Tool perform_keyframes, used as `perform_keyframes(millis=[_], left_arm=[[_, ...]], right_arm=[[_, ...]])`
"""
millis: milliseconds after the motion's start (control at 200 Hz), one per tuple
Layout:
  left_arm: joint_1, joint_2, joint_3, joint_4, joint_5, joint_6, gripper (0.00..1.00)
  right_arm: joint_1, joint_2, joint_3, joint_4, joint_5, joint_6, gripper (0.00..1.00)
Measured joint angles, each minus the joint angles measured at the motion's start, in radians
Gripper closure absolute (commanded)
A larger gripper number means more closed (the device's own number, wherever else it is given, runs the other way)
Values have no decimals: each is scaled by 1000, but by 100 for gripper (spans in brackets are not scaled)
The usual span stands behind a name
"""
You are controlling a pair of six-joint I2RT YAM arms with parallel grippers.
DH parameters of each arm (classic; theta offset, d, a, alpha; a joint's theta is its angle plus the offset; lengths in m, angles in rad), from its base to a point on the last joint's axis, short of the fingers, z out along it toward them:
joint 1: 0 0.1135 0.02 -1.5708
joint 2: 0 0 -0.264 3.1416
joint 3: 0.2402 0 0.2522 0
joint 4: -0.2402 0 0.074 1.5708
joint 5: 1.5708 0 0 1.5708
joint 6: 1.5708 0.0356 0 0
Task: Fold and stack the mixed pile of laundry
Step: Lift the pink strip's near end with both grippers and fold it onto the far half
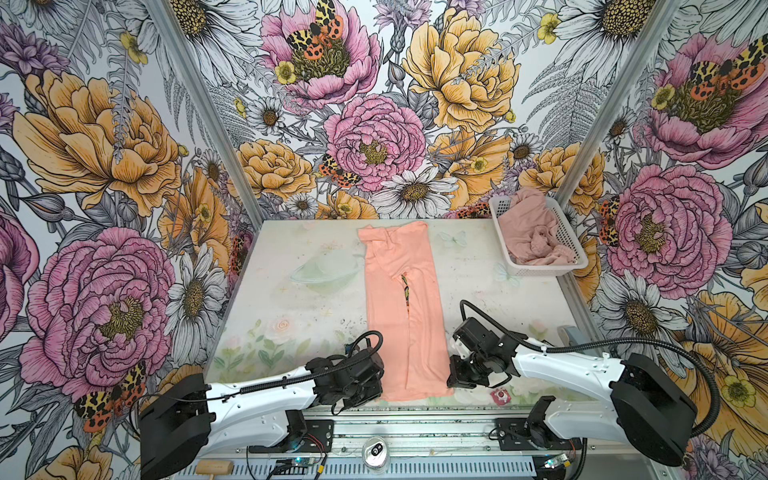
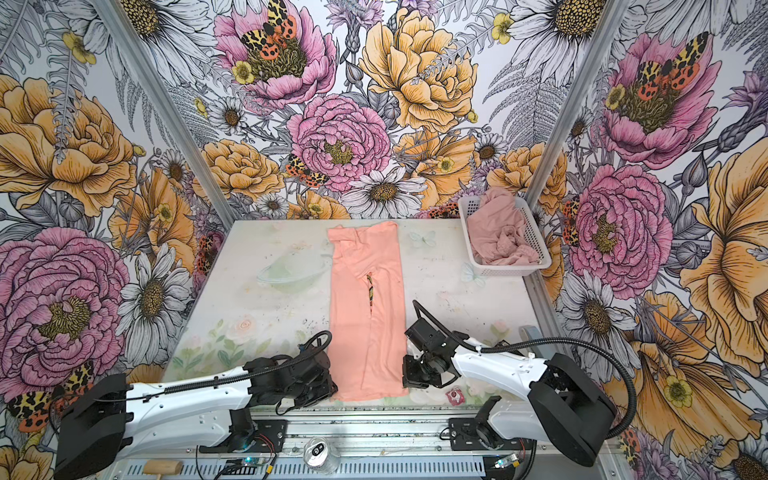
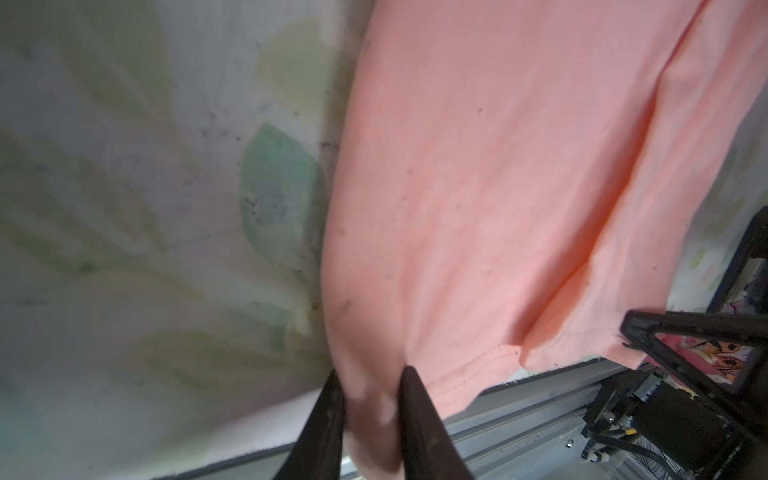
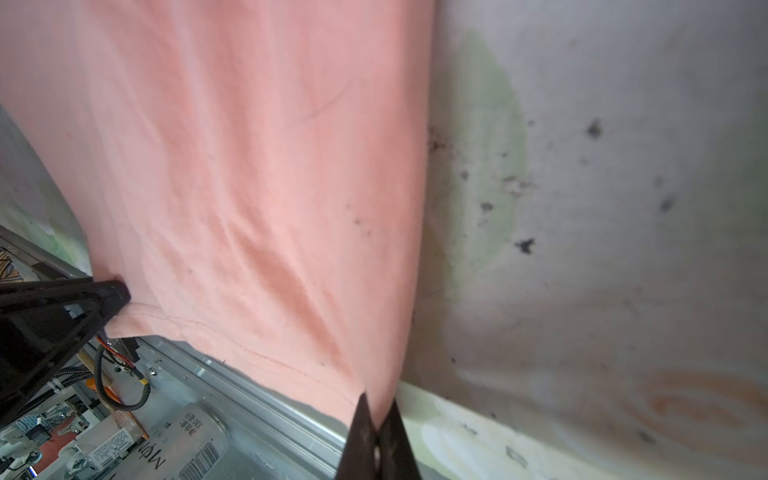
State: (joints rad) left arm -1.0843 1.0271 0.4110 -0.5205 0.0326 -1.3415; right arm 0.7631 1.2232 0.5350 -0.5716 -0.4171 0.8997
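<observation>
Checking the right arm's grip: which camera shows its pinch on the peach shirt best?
The right wrist view: the right gripper is shut on the T-shirt hem. In both top views its body hides the pinch; the left wrist view shows one finger side-on.

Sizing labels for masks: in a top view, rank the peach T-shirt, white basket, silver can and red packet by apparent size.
1. peach T-shirt
2. white basket
3. silver can, though it sits nearer the camera
4. red packet
</observation>
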Motion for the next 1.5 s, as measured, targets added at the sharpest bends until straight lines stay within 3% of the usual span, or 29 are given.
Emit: perform_keyframes(millis=[335, 605, 796, 1086, 1501], left_arm=[[16, -51, 66, -105, -11, 6, 88], [234, -21, 275, -207, 26, 175, 88], [407, 143, 463, -244, 89, 381, 88], [595, 406, 706, -269, 142, 634, 89], [704, 756, 1009, -268, 145, 837, 92]], right_arm=[[-1, -72, 49, -89, -3, 20, 100], [-117, -64, 245, -170, -5, -32, 100], [-215, 69, 409, -192, -18, -124, 100], [-345, 337, 655, -200, -25, -272, 100], [-451, 638, 946, -199, -25, -390, 100]])
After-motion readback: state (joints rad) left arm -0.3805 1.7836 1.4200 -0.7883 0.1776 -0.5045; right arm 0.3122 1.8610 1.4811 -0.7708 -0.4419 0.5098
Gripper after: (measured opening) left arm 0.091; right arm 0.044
